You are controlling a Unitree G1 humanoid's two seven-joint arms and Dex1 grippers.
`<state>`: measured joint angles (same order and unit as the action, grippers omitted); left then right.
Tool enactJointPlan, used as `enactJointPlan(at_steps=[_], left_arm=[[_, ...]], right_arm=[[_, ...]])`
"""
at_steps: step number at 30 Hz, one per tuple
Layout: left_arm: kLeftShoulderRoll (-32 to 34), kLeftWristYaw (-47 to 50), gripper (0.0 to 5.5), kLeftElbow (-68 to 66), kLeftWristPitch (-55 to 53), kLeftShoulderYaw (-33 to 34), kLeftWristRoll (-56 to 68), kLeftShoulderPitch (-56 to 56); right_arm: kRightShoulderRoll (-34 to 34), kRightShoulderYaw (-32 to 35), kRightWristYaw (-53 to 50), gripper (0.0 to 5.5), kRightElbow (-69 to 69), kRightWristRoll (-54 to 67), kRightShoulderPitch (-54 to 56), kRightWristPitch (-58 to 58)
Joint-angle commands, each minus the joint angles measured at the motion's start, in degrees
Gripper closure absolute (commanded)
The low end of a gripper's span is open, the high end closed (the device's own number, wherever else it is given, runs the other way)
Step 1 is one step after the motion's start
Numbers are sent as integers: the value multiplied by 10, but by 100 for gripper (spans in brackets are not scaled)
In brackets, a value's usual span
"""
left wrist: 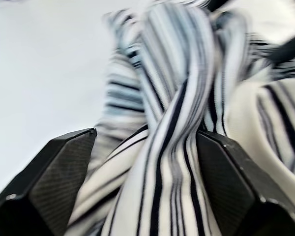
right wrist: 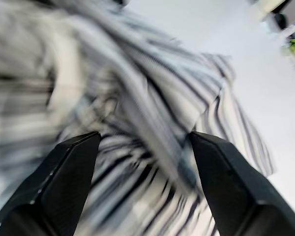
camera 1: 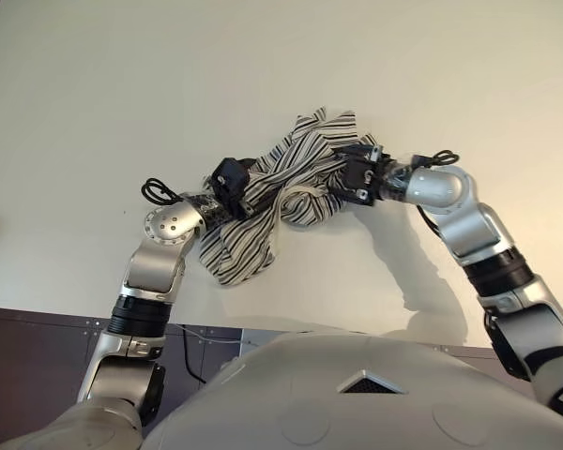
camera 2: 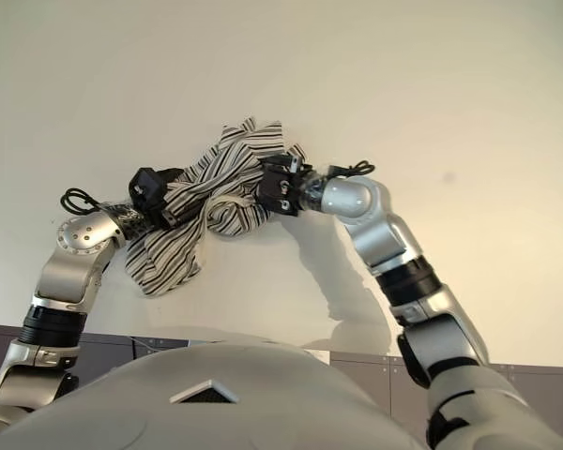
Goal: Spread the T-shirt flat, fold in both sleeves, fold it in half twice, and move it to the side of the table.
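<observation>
The black-and-white striped T-shirt [camera 1: 291, 178] lies crumpled in a bunch on the white table [camera 1: 94, 94]. One loose end trails toward the near edge beside my left forearm. My left gripper [camera 1: 233, 180] is at the shirt's left side. In the left wrist view its fingers [left wrist: 64, 167] stand wide apart, open, with a twisted fold of the T-shirt [left wrist: 172, 123] running between them. My right gripper [camera 1: 355, 174] is at the shirt's right side. Its black fingers [right wrist: 73, 172] are also spread open over the striped T-shirt [right wrist: 137, 98].
The white table surface stretches bare to the left, right and far side of the shirt. Its near edge [camera 1: 38, 314] runs just in front of my body, with a dark panel below it.
</observation>
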<state>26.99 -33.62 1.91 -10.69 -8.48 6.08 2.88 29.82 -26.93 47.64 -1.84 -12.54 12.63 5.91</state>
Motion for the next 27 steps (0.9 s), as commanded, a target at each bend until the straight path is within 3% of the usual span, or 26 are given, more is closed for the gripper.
enactJointPlan(at_steps=[1,5,9,14,19,23,27], left_arm=[[8,26,190,-20,1,27,-17,7],[12,9,190,-3,1,41,1,6],[26,-35,190,45,-19,54,40,20],[42,-65,190,30,-13,17,13,28],[51,-78,190,15,11,-24,-29,40],[95,-110,190,22,54,-41,-50,66],[130,-137,190,46,79,21,-2,59]], right_arm=[[102,7,98,214,-64,18,-49,31],[93,26,85,214,-67,28,-31,44],[2,74,-15,214,-55,56,11,9],[8,-11,-153,214,70,-126,39,-200],[-83,-9,-233,214,209,-133,90,-222],[-129,54,-170,214,229,-20,95,-104],[-77,69,60,214,22,199,32,59]])
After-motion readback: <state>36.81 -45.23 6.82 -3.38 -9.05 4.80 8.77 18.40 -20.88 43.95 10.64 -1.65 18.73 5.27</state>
